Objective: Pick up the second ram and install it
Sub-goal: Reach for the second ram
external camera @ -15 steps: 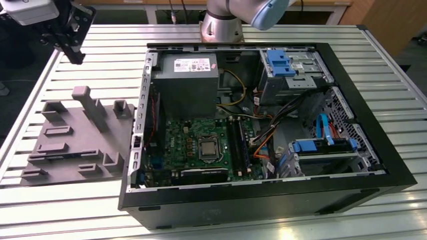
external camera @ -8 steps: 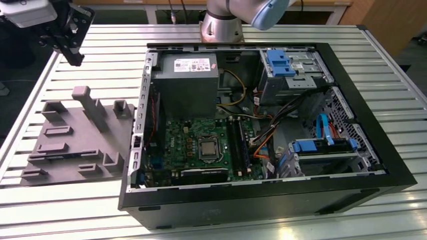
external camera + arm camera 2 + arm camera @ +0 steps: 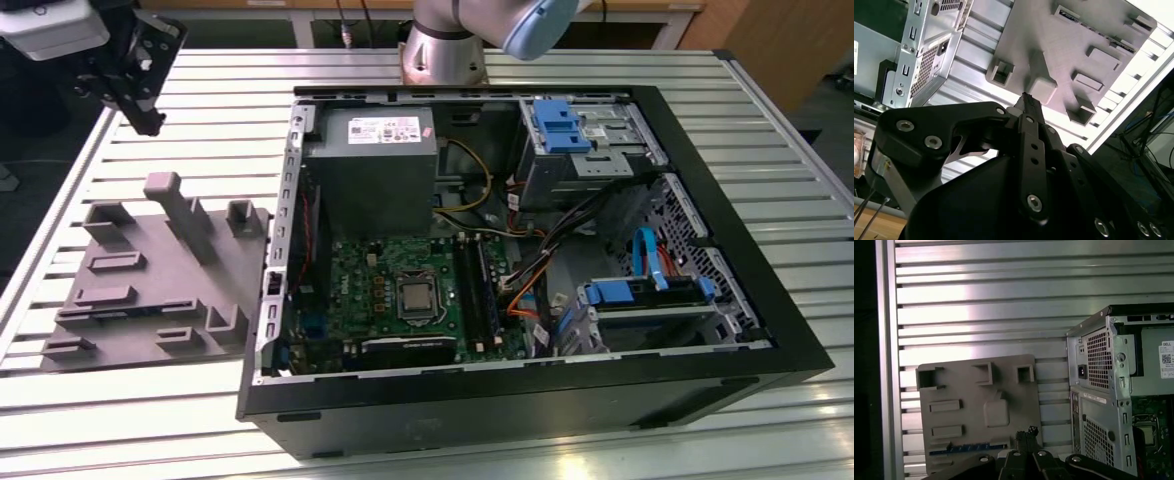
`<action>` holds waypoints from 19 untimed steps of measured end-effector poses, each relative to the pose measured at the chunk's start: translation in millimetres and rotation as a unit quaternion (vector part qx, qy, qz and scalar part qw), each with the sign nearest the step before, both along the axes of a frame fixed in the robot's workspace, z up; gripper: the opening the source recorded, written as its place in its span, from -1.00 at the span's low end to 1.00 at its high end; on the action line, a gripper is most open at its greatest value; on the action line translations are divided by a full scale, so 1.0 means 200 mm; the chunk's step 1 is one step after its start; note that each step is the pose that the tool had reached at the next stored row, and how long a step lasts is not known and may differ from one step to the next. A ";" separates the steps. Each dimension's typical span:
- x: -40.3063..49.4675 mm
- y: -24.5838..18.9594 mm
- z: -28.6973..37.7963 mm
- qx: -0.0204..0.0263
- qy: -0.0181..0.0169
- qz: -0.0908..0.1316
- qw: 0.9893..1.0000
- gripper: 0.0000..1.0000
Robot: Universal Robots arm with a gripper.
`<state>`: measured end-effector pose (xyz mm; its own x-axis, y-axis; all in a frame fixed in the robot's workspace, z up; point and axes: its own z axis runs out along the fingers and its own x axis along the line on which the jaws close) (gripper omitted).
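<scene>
One slatted bench (image 3: pixel 147 420) carries one open computer case (image 3: pixel 534 400) and, beside it, one grey tray (image 3: pixel 134 290). One end effector (image 3: pixel 144 122) hangs above the tray, its fingers drawn together on nothing. In the first wrist view, one second ram (image 3: pixel 969 446) sits edge-up in the tray, its long axis parallel to the bench slats.

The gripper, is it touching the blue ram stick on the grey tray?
Apart. In the exterior view the gripper hangs high above the grey tray; in the first wrist view the second ram sits edge-up in it.
</scene>
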<state>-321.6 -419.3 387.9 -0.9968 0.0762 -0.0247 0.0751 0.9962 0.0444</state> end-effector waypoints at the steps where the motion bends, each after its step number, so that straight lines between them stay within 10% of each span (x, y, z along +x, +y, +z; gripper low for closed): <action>1: -0.001 -0.002 0.000 0.000 0.000 0.000 1.000 -0.79; 19: -0.031 -0.029 -0.011 0.000 0.000 0.000 1.000 -0.79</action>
<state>-327.8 -425.2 385.8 -0.9968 0.0762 -0.0247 0.0751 0.9962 0.0444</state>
